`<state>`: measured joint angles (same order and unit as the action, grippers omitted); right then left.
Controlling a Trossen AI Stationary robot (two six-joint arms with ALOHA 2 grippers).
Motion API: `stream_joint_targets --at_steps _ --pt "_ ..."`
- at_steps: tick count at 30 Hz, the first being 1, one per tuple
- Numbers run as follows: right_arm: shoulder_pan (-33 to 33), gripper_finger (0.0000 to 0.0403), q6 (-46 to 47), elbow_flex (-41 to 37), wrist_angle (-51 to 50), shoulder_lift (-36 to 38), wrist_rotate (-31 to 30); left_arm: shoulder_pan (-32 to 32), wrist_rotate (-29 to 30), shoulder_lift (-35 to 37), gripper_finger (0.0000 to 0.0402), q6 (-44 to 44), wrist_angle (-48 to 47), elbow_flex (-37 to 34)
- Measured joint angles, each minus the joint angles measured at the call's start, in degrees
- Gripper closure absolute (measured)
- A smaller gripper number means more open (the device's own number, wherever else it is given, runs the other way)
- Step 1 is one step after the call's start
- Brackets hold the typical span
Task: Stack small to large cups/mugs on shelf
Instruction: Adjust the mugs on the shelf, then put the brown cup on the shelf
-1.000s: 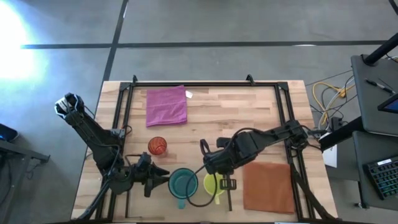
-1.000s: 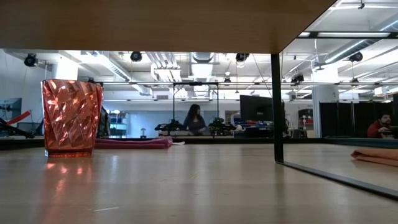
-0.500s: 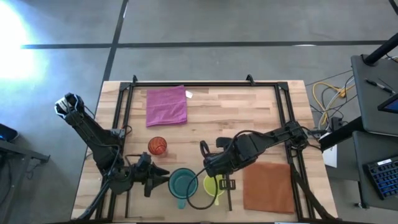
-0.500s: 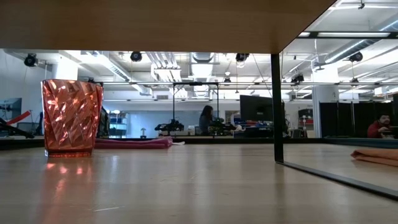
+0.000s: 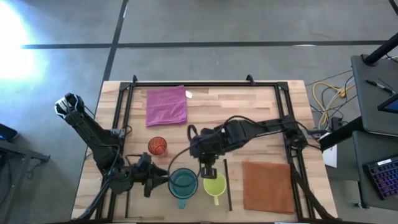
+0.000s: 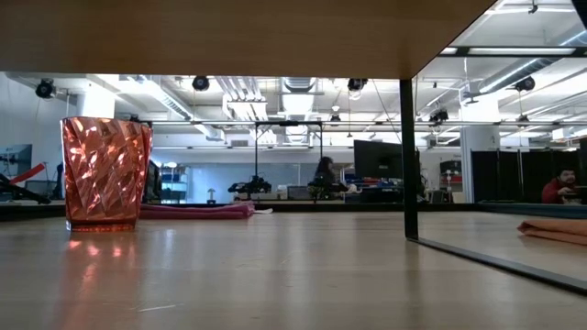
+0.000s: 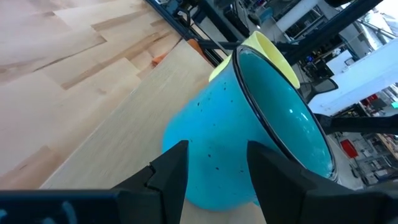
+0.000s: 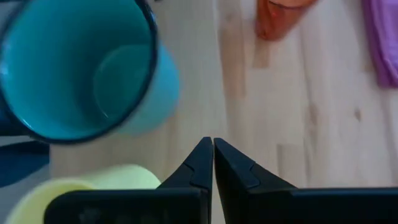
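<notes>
Mugs sit side by side on the raised shelf at the table's front edge: teal mug point(image 5: 182, 183), yellow mug point(image 5: 214, 185). Right gripper point(image 5: 206, 170), fingers pressed together, hovers just behind them. Left gripper point(image 5: 163, 182), spread, flanks the teal one. Red-orange cup point(image 5: 157, 146) stands apart.

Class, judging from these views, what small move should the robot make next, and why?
Probably the right gripper, shut and empty, should open and drop toward the yellow mug. It hangs just above the mug, which stands free beside the teal mug, where the left gripper waits open.
</notes>
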<state>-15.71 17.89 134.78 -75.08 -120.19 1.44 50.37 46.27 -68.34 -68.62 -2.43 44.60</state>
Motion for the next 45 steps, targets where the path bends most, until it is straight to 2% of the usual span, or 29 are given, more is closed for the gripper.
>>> stream_joint_targets --at_steps 7,16,22,29,32,34,39,42,45 --pt "-0.06 0.0394 -1.01 0.0 5.0 -1.69 4.99 0.06 -3.68 0.0 0.0251 -0.04 0.57 0.0" --pt "-0.13 0.0394 -1.01 0.0 7.8 -2.64 5.11 0.04 -6.18 0.0 0.0251 -0.09 0.54 0.05" --pt "-0.13 0.0394 -1.43 0.0 8.18 -2.64 7.38 0.04 -7.22 0.0 0.0251 -0.09 0.8 0.37" --pt "-0.13 0.0394 -1.83 0.0 8.17 -2.64 7.36 0.0 -7.79 0.0 0.0251 -0.09 0.65 0.37" --pt "-0.04 0.0394 -2.79 0.0 8.13 -2.63 3.8 0.0 -8.33 0.0 0.0251 -0.07 -0.09 0.37" --pt "0.13 0.0394 -3.15 0.0 8.1 -2.61 1.27 0.0 -8.23 0.0 0.0251 -0.07 -1.05 0.37" --pt "1.52 0.0394 -3.13 0.03 8.04 -2.55 0.46 0.0 -6.01 0.91 0.0251 -0.12 -4.82 0.37" --pt "2.62 0.0387 -3.39 0.11 8.04 -2.45 1.65 -0.28 -4.61 4.88 0.0251 0.21 -8.25 1.06" --pt "4.03 0.0369 -3.09 0.13 8.06 -2.1 3.84 -0.5 1.02 10.58 0.0251 5.57 -10.23 2.34"
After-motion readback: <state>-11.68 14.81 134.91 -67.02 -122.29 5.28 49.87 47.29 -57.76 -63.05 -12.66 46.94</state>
